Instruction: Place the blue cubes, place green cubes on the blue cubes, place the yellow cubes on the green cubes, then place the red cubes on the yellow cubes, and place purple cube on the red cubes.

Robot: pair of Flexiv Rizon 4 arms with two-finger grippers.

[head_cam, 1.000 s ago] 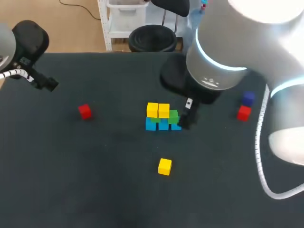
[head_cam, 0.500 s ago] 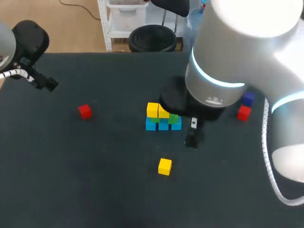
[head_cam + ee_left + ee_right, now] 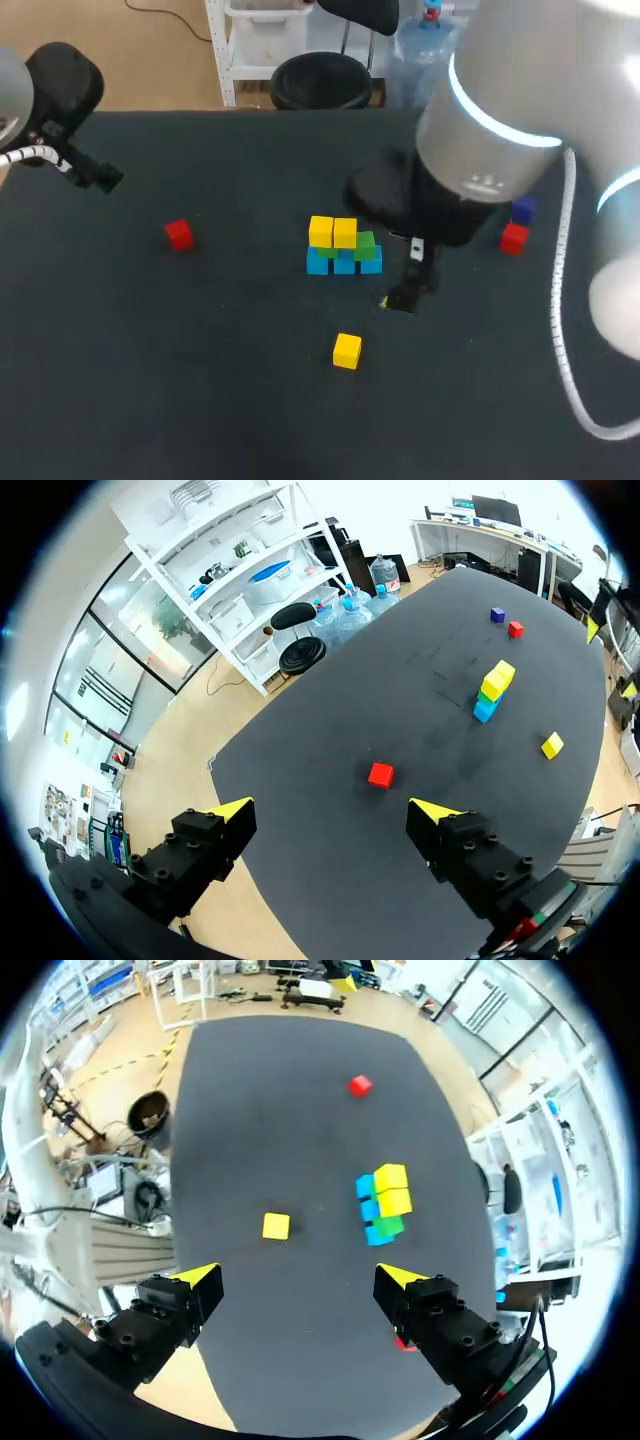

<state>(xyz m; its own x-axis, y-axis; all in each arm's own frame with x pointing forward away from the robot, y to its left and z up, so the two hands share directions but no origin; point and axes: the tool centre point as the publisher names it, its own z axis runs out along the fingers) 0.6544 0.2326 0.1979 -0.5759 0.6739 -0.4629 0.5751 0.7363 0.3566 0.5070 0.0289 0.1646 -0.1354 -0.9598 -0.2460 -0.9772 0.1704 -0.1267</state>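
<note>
Over the last second the right arm [image 3: 480, 150] has pulled back from the stack of cubes, where its claw hung just beside the bare green cube, and its claw now sits lower in the head view, off the stack's right end and nearer the loose yellow cube; the cubes themselves and the left arm [image 3: 60, 85] have not shifted. The right claw [image 3: 298, 1277] is open and holds nothing, its yellow tips spread wide above the dark tabletop [image 3: 200, 380], with the loose yellow cube [image 3: 347, 350] lying ahead of it, roughly between the two fingers but well below them. The stack stands near the middle of the tabletop: three blue cubes [image 3: 344, 264] in a row, with small gaps between them, and two green cubes on top, set over the gaps. Two yellow cubes [image 3: 333, 231] rest on the greens, the left one on the left green, which shows only as a thin strip, and the right one across the gap between the greens, while the right-hand green cube is largely uncovered. A red cube [image 3: 179, 234] lies alone well to the left of the stack. A second red cube [image 3: 513, 238] lies far to the right, with the purple cube [image 3: 523, 207] just behind it, apart from it. The left claw [image 3: 332, 810] is also open and empty, held high over the tabletop's back left corner, with the lone red cube ahead of it and the stack farther on.
</note>
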